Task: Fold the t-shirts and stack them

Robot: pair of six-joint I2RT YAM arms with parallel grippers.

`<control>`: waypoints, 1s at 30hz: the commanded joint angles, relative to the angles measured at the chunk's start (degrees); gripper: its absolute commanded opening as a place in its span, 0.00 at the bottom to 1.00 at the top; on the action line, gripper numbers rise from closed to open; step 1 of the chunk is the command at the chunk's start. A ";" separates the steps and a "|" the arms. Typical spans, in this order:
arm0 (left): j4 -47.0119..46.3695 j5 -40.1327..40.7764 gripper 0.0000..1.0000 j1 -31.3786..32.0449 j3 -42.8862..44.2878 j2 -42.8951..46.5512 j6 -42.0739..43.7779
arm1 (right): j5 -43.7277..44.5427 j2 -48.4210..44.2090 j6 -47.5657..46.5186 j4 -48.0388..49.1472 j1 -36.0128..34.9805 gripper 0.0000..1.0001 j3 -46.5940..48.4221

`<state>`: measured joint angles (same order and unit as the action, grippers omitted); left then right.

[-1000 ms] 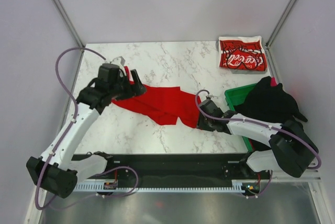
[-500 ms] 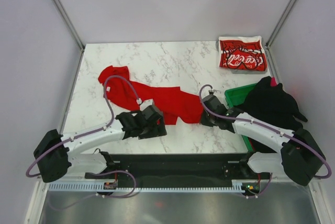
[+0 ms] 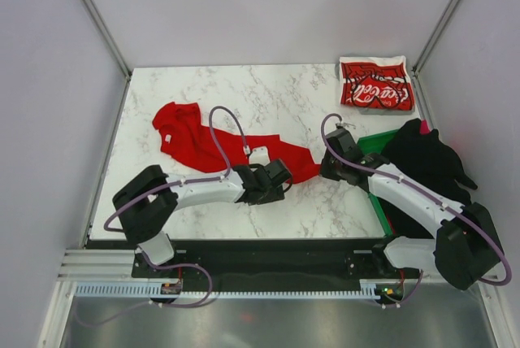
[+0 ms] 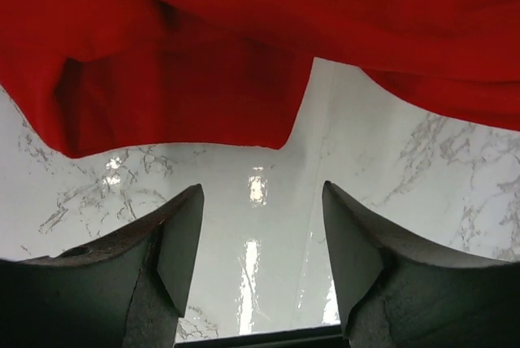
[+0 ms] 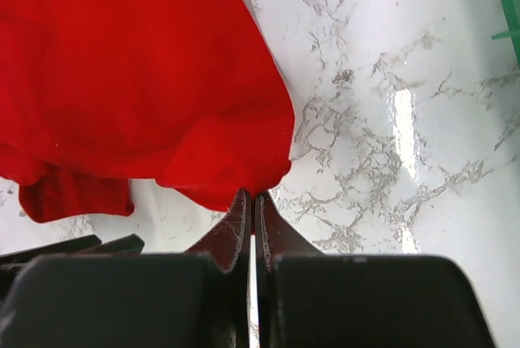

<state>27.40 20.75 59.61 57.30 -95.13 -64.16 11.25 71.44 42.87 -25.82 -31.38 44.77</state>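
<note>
Right hand [image 5: 252,195] is clenched, apparently nipping the rt edge of the plain red t-shirt [image 3: 187,132], crumpled across the surface [image 3: 268,88]; left hand [image 4: 262,189] is released near its hem; cloth looks light & limp, so grip at corners/hems.

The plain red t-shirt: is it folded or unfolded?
Unfolded. The plain red t-shirt lies crumpled in a long, uneven strip across the marble table, not in a neat rectangle.
</note>
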 commanded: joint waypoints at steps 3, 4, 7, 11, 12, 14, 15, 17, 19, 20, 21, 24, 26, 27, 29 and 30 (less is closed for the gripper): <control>1.78 7.28 0.67 0.33 1.68 -2.07 -6.32 | -1.75 0.37 -2.62 -0.19 0.96 0.00 1.90; 2.22 7.98 0.66 0.33 1.85 -2.34 -6.76 | -2.28 0.37 -2.62 0.07 0.97 0.00 1.63; 2.57 8.95 0.65 0.50 2.99 -4.44 -5.37 | -2.98 0.11 -2.71 0.95 1.23 0.00 0.41; 3.54 11.23 0.65 0.68 6.59 -7.08 -3.52 | -3.42 0.10 -2.71 1.39 1.32 0.00 -0.12; 4.06 11.59 0.65 0.68 7.38 -8.30 -3.25 | -3.68 0.19 -2.71 1.30 1.40 0.00 -0.13; 4.51 12.20 0.64 0.59 8.79 -9.36 -2.37 | -3.77 0.28 -2.97 1.48 1.32 0.00 -0.21; 4.85 12.29 0.63 0.59 9.14 -10.33 -2.37 | -3.77 0.28 -3.14 1.48 1.32 0.00 -0.21; 5.03 12.29 0.54 0.59 9.58 -11.12 -2.37 | -3.86 0.37 -3.06 1.48 1.49 0.00 -0.39; 5.30 12.03 0.38 0.59 9.32 -11.92 -2.90 | -4.04 0.28 -3.23 1.48 1.75 0.00 -0.65; 5.38 12.03 0.29 0.59 8.63 -11.92 -3.25 | -4.13 0.37 -3.23 1.48 1.93 0.00 -0.74; 5.30 11.94 0.19 0.59 8.27 -11.92 -3.43 | -4.39 0.45 -3.41 1.48 2.11 0.00 -0.74; 5.82 12.12 0.02 0.59 7.39 -9.82 -2.20 | -5.88 0.72 -3.85 1.39 3.33 0.00 -0.13; 6.79 12.20 0.02 0.94 6.69 -4.58 0.52 | -8.77 0.46 -4.11 1.13 5.26 0.00 1.28; 7.31 12.38 0.02 1.20 6.43 -2.36 1.57 | -9.92 0.02 -4.46 0.52 6.06 0.00 2.06; 8.72 11.16 0.02 1.73 6.42 6.13 6.05 | -12.29 -0.86 -4.73 -1.15 8.17 0.00 6.27; 9.25 10.54 0.02 1.91 6.68 9.49 8.24 | -13.00 -1.91 -5.16 -3.16 8.78 0.00 8.20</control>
<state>35.31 30.20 60.45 63.11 -98.70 -63.09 2.24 71.88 39.29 -27.51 -24.56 46.17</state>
